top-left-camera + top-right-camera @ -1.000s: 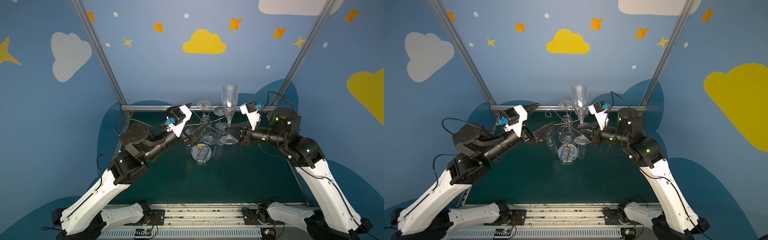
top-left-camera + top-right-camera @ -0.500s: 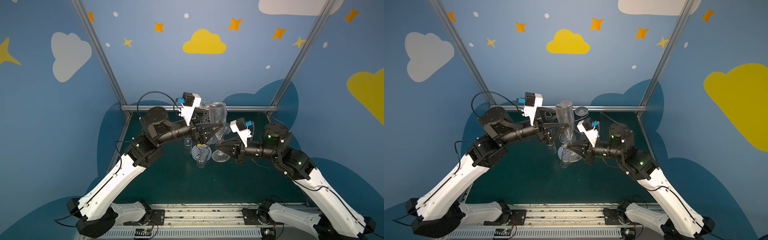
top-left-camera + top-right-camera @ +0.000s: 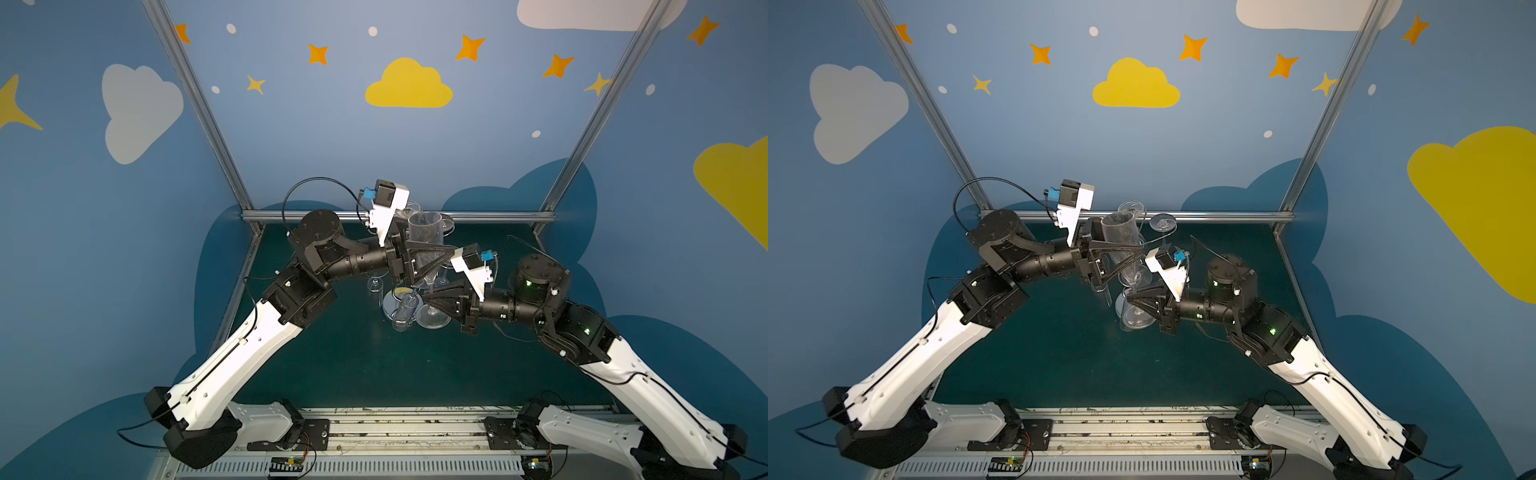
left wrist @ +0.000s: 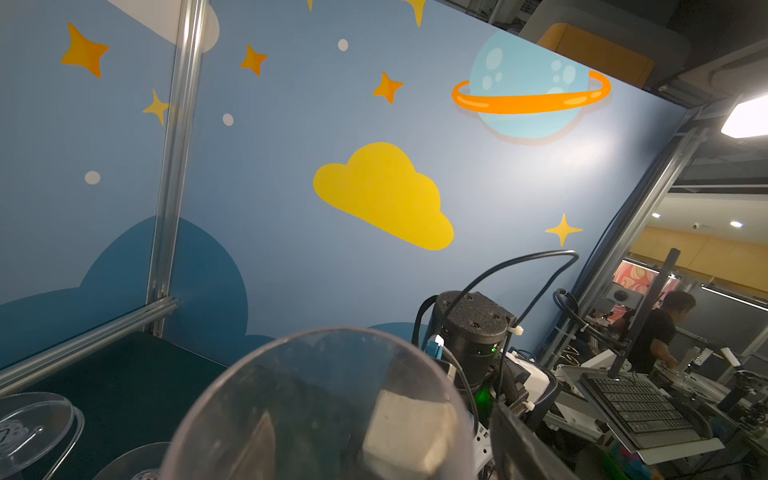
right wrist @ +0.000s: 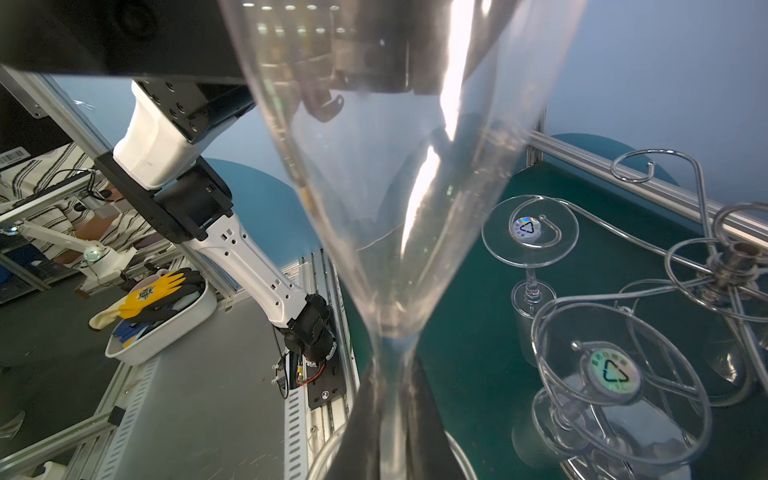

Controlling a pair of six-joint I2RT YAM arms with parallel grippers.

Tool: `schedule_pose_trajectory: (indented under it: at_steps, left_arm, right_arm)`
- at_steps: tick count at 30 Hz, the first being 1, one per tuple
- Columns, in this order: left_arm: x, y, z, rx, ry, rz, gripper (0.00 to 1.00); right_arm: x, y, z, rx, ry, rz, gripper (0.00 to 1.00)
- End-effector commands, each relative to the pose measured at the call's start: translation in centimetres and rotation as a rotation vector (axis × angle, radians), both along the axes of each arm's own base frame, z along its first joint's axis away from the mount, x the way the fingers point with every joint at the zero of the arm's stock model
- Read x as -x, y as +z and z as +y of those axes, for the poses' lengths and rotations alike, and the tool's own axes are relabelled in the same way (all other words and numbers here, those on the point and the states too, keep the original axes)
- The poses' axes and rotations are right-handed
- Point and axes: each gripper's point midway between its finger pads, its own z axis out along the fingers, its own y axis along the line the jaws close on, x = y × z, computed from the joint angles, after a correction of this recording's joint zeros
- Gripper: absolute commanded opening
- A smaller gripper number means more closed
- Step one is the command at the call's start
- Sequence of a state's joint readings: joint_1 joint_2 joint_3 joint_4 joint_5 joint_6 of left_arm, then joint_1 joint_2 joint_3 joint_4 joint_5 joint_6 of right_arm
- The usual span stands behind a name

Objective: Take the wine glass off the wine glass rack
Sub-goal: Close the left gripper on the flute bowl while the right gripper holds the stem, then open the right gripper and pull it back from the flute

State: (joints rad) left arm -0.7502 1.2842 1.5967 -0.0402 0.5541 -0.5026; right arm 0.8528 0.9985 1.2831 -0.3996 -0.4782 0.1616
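In both top views, your right end effector (image 3: 429, 298) pinches the stem of the wine glass (image 3: 424, 232). The glass stands upright, off the wine glass rack (image 3: 388, 309) but just beside it. Your left end effector (image 3: 444, 257) has its jaws wide around the bowl, and you cannot tell if they touch.

In the left wrist view, the bowl sits very close. A hard squeeze could crack it.

In the right wrist view, hanging glasses (image 5: 530, 232) are near. A swing could knock them.
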Motion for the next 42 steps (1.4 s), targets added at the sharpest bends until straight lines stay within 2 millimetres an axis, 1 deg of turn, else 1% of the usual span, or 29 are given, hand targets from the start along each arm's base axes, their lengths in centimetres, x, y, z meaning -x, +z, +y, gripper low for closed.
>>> schedule_pose_trajectory:
  at_steps: [1, 5, 7, 9, 16, 18, 20, 21, 22, 23, 25, 27, 28, 31, 34, 35, 38, 41, 42]
  left_arm:
    - [0.5, 0.4, -0.1, 0.011, -0.036, -0.008, 0.73]
    - [0.4, 0.1, -0.3, 0.012, -0.049, 0.003, 0.62]
    - [0.4, 0.1, -0.4, 0.013, -0.050, 0.002, 0.54]
    - [0.3, 0.0, -0.4, 0.011, -0.051, 0.005, 0.49]
    - [0.4, 0.2, -0.4, 0.027, -0.057, -0.016, 0.43]
    - [0.4, 0.2, -0.1, 0.042, -0.038, -0.036, 0.42]
    - [0.2, 0.2, 0.4, 0.067, -0.001, -0.053, 0.43]
    - [0.0, 0.3, 0.8, 0.080, 0.024, -0.063, 0.43]
    - [-0.3, 0.1, 1.2, 0.084, 0.052, -0.059, 0.42]
    - [-0.5, 0.0, 1.6, 0.084, 0.073, -0.058, 0.42]
    - [-1.0, -0.2, 2.5, 0.080, 0.126, -0.061, 0.41]
    - [-0.9, -0.1, 3.4, 0.080, 0.160, -0.085, 0.41]
    - [-0.8, 0.0, 3.9, 0.082, 0.175, -0.102, 0.41]
    - [-0.5, 0.2, 4.9, 0.076, 0.208, -0.129, 0.41]
    - [-0.1, 0.7, 6.0, 0.074, 0.240, -0.162, 0.41]
    - [-0.1, 0.8, 6.3, 0.069, 0.253, -0.169, 0.41]
    - [0.0, 1.1, 7.7, 0.054, 0.319, -0.192, 0.41]
    - [0.1, 1.2, 9.5, 0.046, 0.412, -0.236, 0.41]
    - [-0.2, 1.1, 10.3, 0.037, 0.467, -0.244, 0.41]
  right_arm:
    - [-0.2, 1.7, -0.4, -0.059, -0.034, -0.040, 0.00]
    - [-0.3, 1.7, -0.4, -0.063, -0.041, -0.042, 0.00]
    - [-0.2, 1.8, -0.3, -0.068, -0.033, -0.041, 0.00]
    - [-0.1, 1.8, -0.2, -0.070, -0.028, -0.043, 0.00]
    - [0.1, 1.3, 0.3, -0.052, -0.018, -0.038, 0.00]
    - [-0.4, 1.1, 0.3, -0.045, -0.047, -0.039, 0.00]
    - [-0.9, 1.0, 0.1, -0.043, -0.082, -0.043, 0.29]
    - [-1.0, 1.2, 0.0, -0.046, -0.091, -0.054, 0.49]
    - [-1.1, 1.3, -0.2, -0.048, -0.102, -0.066, 0.61]
    - [-1.2, 1.5, -0.4, -0.050, -0.117, -0.079, 0.67]
    - [-2.1, 2.2, -1.4, -0.052, -0.192, -0.108, 0.72]
    - [-3.2, 3.2, -2.9, -0.064, -0.297, -0.137, 0.73]
    - [-3.4, 3.8, -3.6, -0.080, -0.334, -0.159, 0.74]
    - [-3.2, 5.8, -5.2, -0.154, -0.383, -0.226, 0.75]
    - [-2.8, 7.2, -6.7, -0.197, -0.421, -0.276, 0.76]
    - [-2.8, 7.4, -7.2, -0.199, -0.439, -0.284, 0.76]
    - [-3.0, 8.0, -9.5, -0.217, -0.535, -0.310, 0.76]
    - [-2.9, 8.1, -11.4, -0.238, -0.604, -0.338, 0.76]
    - [-2.7, 8.1, -11.9, -0.244, -0.619, -0.346, 0.76]
